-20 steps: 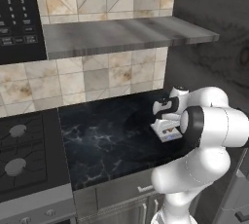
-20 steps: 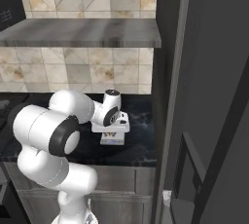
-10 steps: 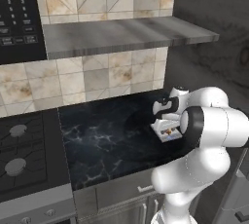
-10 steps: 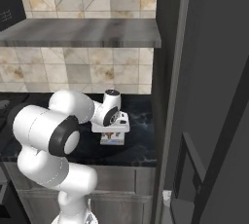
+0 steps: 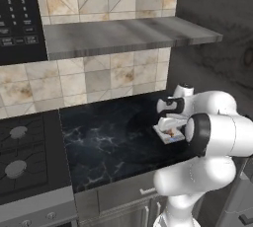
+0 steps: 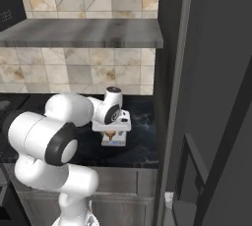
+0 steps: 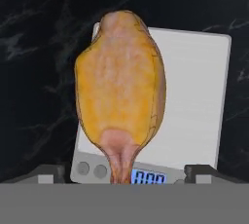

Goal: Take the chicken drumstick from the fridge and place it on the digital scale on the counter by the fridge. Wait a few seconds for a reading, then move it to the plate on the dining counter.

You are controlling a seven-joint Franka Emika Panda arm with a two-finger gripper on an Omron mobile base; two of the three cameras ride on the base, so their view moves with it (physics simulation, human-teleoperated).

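Taking the digital scale (image 5: 167, 134) as the landmark throughout. In the left base view a stove top (image 5: 20, 152) with round burners lay far to the left of the scale, under a dark microwave panel (image 5: 20, 18); between stove and scale ran the bare black marble counter (image 5: 108, 142), with a tiled backsplash (image 5: 99, 80) behind it and a grey shelf (image 5: 123, 36) overhead. The scale sat near the counter's right end, and the chicken drumstick (image 5: 171, 132) showed as a small orange patch on its top, directly under the white hand of the arm. In the right base view the same scale (image 6: 112, 140) lay just below the gripper (image 6: 112, 132), the drumstick (image 6: 111, 134) resting on it, and the tall dark fridge (image 6: 206, 97) stood to the right of the scale, close beside the counter's end. In the hand view the drumstick (image 7: 120, 86) lay lengthwise on the scale (image 7: 199, 96), toward the slab's left side, its narrow bone end over the lit display strip and its fat end overhanging the far edge. The gripper (image 7: 124, 172) had its fingertips (image 7: 46, 172) spread wide, one at each side of the scale's near edge, well clear of the meat and pinching nothing.
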